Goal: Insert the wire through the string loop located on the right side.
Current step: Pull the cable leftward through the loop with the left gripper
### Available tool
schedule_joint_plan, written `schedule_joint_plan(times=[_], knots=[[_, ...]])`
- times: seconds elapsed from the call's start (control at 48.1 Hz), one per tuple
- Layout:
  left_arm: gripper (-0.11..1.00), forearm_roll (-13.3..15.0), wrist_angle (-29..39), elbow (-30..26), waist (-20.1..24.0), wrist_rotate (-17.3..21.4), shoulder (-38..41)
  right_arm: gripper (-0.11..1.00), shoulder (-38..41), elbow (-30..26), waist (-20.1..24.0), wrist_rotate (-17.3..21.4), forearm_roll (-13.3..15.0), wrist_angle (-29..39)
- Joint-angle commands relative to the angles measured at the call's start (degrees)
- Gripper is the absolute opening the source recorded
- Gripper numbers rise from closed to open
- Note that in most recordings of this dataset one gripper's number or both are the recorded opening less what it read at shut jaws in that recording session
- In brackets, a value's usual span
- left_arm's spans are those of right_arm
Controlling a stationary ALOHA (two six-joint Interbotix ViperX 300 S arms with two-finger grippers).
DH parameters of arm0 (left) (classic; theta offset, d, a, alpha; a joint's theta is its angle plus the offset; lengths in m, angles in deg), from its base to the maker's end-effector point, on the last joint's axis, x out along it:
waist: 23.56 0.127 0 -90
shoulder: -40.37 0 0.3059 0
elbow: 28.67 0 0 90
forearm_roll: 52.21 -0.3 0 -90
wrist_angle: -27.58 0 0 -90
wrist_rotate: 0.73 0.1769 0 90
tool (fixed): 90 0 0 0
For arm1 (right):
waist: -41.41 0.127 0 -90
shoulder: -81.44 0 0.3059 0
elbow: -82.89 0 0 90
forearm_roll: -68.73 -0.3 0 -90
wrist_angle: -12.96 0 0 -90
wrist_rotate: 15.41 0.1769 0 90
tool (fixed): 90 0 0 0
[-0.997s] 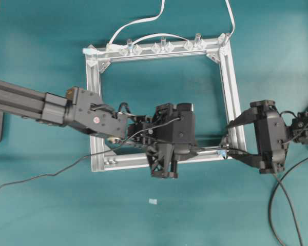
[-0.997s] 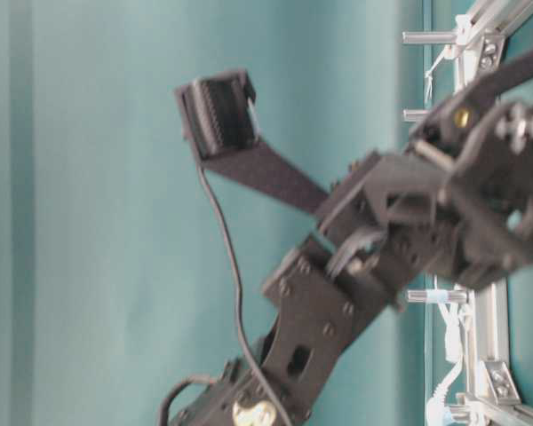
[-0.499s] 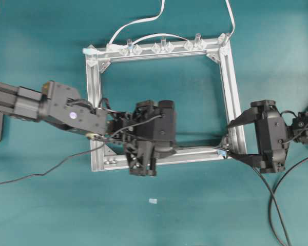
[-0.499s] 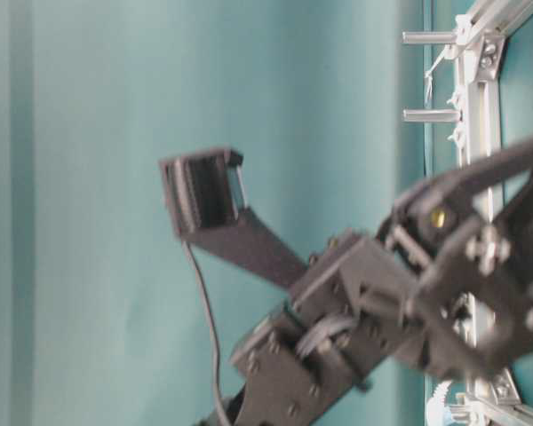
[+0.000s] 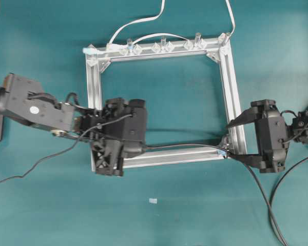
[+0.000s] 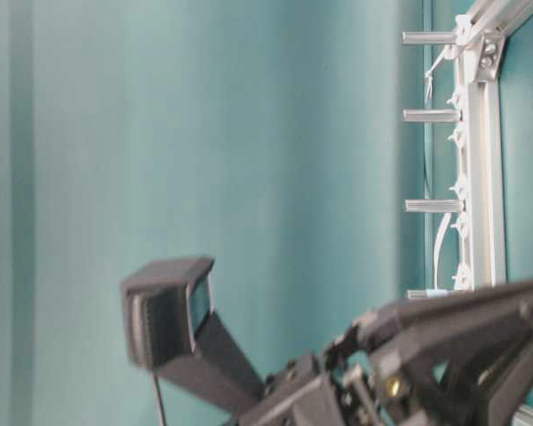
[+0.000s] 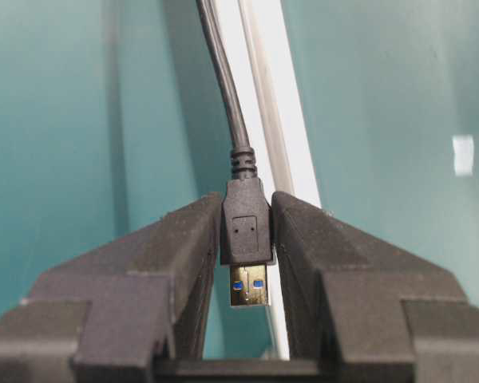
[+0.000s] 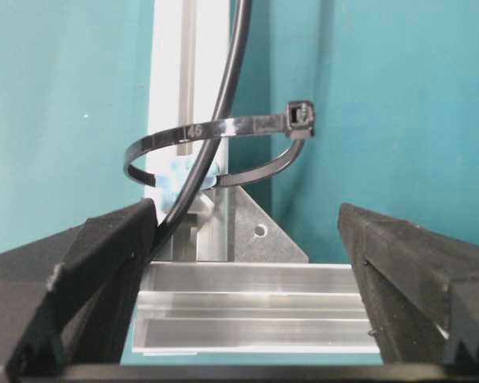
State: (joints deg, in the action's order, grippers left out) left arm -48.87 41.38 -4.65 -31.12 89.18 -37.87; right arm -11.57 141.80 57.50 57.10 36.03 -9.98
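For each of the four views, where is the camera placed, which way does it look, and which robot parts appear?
Overhead: above the table, looking down on the frame, both arms, left gripper, right gripper.
Table-level: low, image turned sideways, looking along the frame; blurred arm parts in front.
Left wrist: behind the left gripper, shut on the wire.
Right wrist: behind the open right gripper, facing the loop.
Shared: wire and frame appear in both wrist views.
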Motion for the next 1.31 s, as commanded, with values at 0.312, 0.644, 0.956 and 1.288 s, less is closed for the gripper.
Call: schedule_joint_plan(times=[0.312, 0.644, 0.956, 1.288], knots=[[0.23, 0.1, 5.1, 7.3, -3.7, -4.5, -9.3, 0.97, -0.3, -0.4, -0.1, -0.2, 0.1, -0.2], [0.23, 0.1, 7.3, 14.4, -7.4, -13.5, -14.5, 0.97, -0.4, -0.7, -0.1, -0.2, 0.1, -0.2], [0.23, -0.4, 7.7, 18.4, -7.6, -17.6, -16.3, 0.97, -0.3, -1.1, -0.1, -0.2, 0.1, 0.9], [0.57, -0.4, 13.6, 17.0, -7.6, -18.9, -13.5, 0.97, -0.3, -1.1, -0.1, -0.2, 0.1, 0.9]])
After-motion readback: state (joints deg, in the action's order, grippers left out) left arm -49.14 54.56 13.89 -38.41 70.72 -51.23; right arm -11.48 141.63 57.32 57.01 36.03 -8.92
